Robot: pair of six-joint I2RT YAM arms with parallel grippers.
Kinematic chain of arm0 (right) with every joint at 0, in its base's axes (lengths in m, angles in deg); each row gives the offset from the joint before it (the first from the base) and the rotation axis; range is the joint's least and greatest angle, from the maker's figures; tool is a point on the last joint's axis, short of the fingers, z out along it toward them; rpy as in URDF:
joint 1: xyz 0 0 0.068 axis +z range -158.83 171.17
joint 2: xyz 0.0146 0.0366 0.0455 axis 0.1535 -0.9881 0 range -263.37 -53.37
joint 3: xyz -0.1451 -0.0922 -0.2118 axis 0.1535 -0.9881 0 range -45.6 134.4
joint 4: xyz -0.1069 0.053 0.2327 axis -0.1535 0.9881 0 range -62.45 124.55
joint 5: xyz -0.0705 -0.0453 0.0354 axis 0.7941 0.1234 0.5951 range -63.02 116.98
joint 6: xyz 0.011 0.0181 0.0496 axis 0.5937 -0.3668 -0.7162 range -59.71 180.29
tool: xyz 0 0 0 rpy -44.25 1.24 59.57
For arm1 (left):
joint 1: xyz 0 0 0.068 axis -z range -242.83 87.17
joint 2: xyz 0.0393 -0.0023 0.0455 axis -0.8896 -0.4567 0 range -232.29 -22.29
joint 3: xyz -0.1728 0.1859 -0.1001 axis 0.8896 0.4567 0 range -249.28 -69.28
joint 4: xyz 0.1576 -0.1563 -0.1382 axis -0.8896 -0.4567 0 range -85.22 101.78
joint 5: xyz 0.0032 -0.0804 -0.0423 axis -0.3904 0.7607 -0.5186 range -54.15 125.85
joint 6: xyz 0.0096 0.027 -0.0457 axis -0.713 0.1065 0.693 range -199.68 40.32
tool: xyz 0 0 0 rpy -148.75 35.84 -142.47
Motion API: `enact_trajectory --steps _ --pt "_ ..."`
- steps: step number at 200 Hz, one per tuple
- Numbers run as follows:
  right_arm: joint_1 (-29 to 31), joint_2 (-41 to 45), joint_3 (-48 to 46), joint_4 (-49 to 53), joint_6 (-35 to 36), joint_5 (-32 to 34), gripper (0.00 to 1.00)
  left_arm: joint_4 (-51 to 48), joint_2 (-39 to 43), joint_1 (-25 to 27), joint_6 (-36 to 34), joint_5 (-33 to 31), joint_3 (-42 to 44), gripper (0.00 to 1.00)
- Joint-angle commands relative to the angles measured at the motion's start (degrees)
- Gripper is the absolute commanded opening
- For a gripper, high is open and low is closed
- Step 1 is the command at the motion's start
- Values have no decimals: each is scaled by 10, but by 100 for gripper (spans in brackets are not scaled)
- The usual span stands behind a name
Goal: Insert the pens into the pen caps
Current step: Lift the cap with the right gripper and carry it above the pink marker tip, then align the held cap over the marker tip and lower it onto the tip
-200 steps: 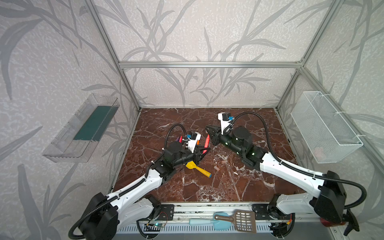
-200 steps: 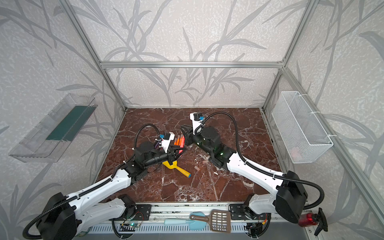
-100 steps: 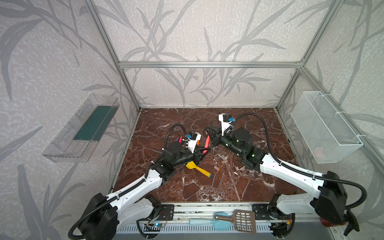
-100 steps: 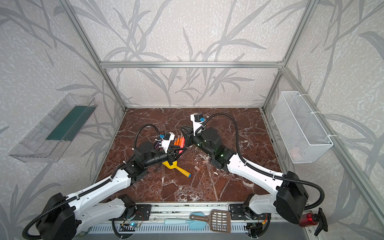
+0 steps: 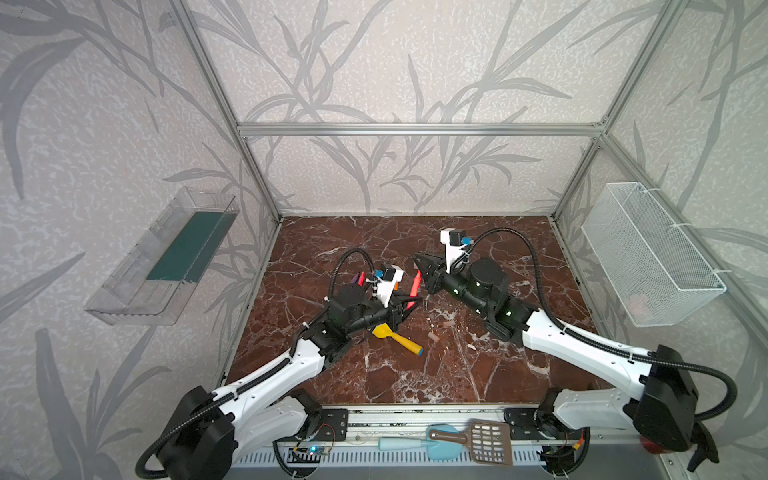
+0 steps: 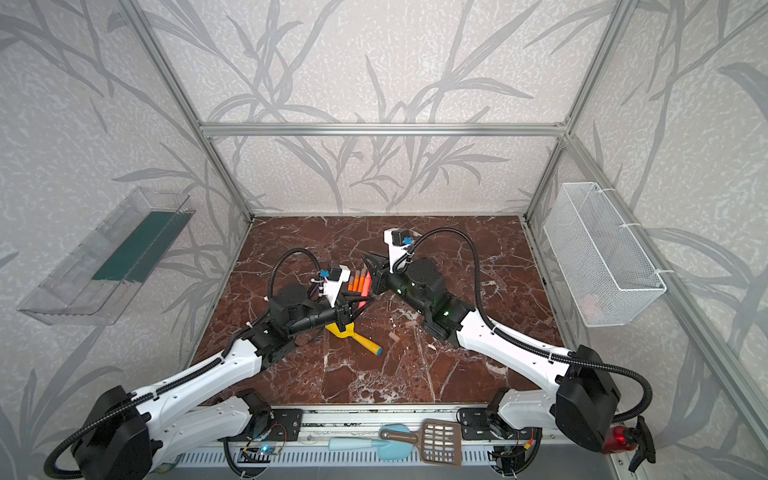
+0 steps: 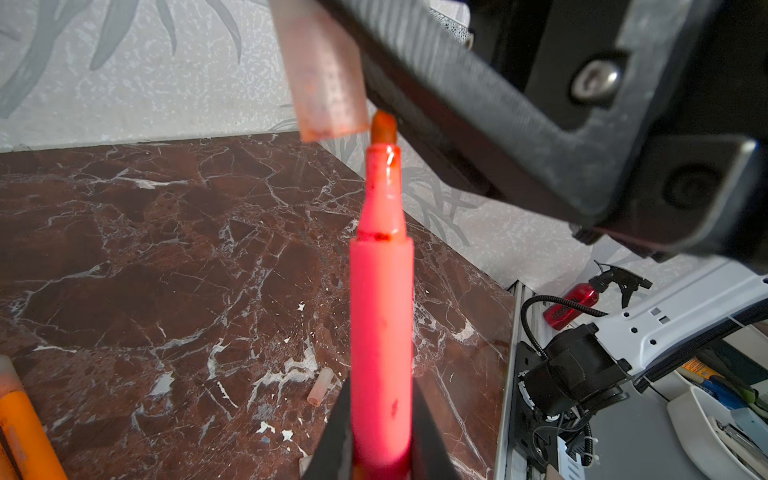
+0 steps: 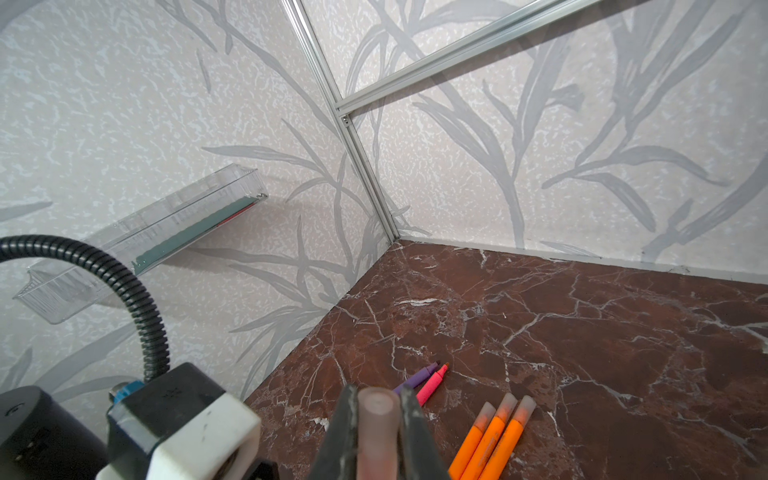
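in a top view, mid-table, your left gripper is clamping a pinkish-red pen. in the left wrist view, its tip is sitting just beside the pen cap. in the right wrist view, your right gripper is pinching that cap.
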Motion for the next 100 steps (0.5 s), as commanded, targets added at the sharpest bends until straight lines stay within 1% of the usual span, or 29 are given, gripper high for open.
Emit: enact_trajectory --steps 1,60,100 --pt "-2 25 0 -6 4 12 0 14 8 0 -6 -5 -3 0" --pt "-1 36 -21 -8 -11 15 0 12 13 0 -8 -8 -2 0" --pt "-1 32 -39 -25 -27 5 0 14 14 1 -7 -8 -1 0"
